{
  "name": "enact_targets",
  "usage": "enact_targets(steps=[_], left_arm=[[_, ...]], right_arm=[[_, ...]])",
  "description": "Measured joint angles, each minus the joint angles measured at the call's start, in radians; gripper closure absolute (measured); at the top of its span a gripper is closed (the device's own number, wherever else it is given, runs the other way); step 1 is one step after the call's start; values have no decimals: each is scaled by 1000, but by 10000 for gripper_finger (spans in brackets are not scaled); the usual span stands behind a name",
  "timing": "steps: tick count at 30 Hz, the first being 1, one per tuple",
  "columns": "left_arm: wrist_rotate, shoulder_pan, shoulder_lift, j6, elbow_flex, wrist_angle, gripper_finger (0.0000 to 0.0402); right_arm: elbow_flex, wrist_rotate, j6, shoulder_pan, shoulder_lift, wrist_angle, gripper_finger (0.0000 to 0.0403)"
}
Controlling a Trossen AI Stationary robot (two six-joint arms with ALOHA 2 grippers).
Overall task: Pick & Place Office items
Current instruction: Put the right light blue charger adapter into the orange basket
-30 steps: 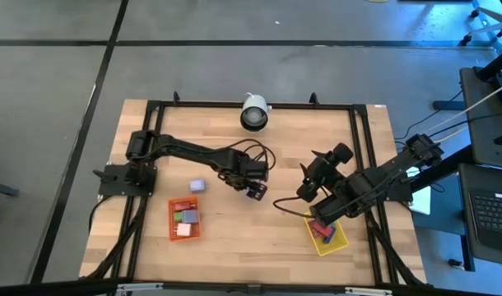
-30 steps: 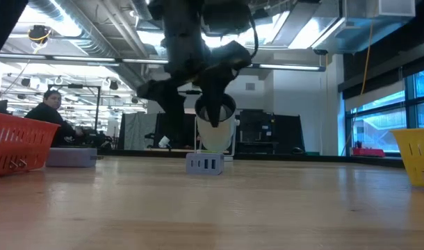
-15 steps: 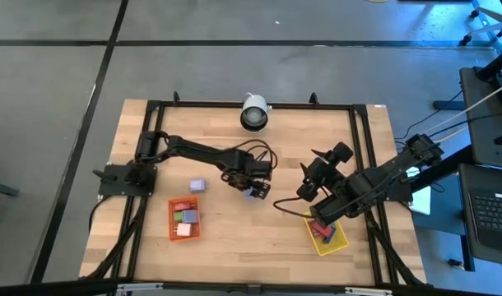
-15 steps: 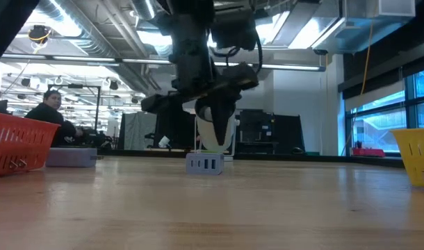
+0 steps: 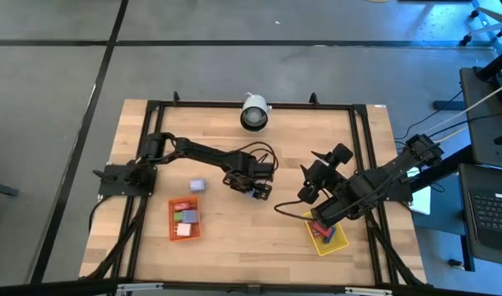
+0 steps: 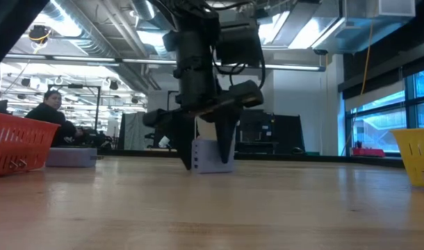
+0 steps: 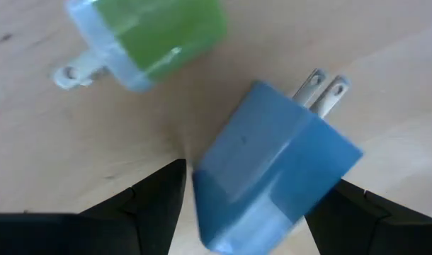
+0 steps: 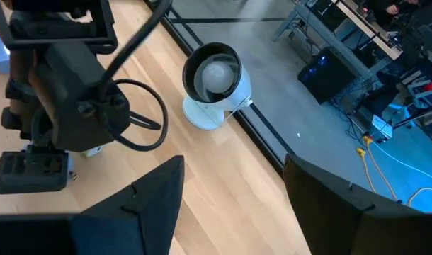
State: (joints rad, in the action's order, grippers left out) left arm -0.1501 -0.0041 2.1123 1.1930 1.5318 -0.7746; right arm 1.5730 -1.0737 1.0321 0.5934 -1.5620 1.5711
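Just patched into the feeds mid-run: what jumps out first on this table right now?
The left gripper is down at mid-table, its open fingers either side of a blue plug adapter, with a green adapter lying close beside it. The orange tray near the front left holds several pieces; a lilac block sits loose just behind it. The right gripper hangs open near the yellow tray.

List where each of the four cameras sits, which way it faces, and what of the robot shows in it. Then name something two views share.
High view: above, straight down on the table; both arms.
Low view: table height, facing the room; left gripper straddling a plug.
Left wrist view: looks down; fingers open around the blue plug, green plug beside it.
Right wrist view: faces the white lamp; own open fingers, left arm.
Shared: white lamp also shows from above.
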Motion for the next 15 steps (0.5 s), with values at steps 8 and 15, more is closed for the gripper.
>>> enact_targets(steps=[8, 15], left_arm=[[0, -1, 2, -61, -1, 37, 145], [20, -1, 2, -175, -1, 38, 156]], right_arm=[[0, 12, -1, 1, 0, 0, 160], [0, 16, 0, 1, 0, 0, 160]])
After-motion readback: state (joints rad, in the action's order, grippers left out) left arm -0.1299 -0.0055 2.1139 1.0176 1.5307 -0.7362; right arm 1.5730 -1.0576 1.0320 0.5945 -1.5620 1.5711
